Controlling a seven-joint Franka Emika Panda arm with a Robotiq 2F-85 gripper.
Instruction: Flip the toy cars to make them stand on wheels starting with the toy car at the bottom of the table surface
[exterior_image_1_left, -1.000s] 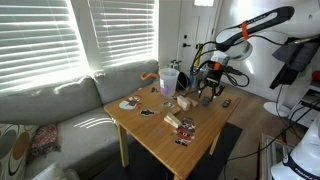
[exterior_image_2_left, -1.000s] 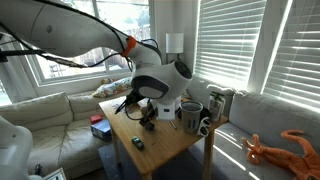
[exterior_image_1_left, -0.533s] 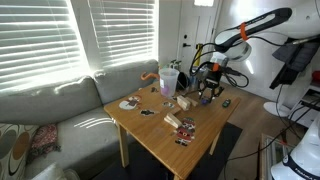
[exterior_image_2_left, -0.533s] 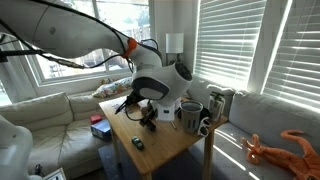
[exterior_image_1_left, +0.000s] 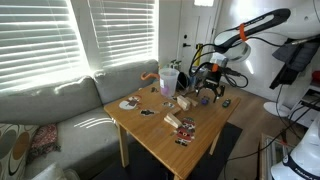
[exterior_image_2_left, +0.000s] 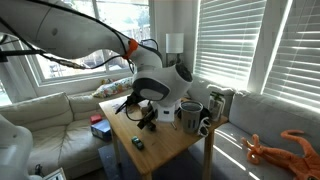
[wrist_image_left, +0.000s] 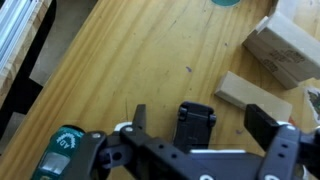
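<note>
Almost nothing has moved since half a second ago. The claw (exterior_image_1_left: 207, 96) hangs low over the same spot on the bench (exterior_image_1_left: 150, 132), near its right corner in that picture.

In the wrist view the claw (wrist_image_left: 200, 116) is wide open and holds nothing. A small dark car (wrist_image_left: 196, 128) lies on the bench right between the two fingers (wrist_image_left: 139, 117), near the bottom middle of the frame. It touches neither finger. Its long side runs up and down in the picture. The fingers stand to its left and right, so I think they would shut across its short side. The claw looks lined up and would need to go down, then squeeze. I cannot tell if the car is on its wheels or on its roof.

The wrist view also shows wood blocks (wrist_image_left: 283, 45) at the upper right, close to the right finger. A bump there could be trouble.

In the second of the exterior views the arm hides that car. But they show something the wrist view shows too. A second car (exterior_image_1_left: 226, 103) lies just right of the claw. What may be the same one (exterior_image_2_left: 138, 143) sits alone near the lower edge of the bench, apart from the claw (exterior_image_2_left: 147, 121).
</note>
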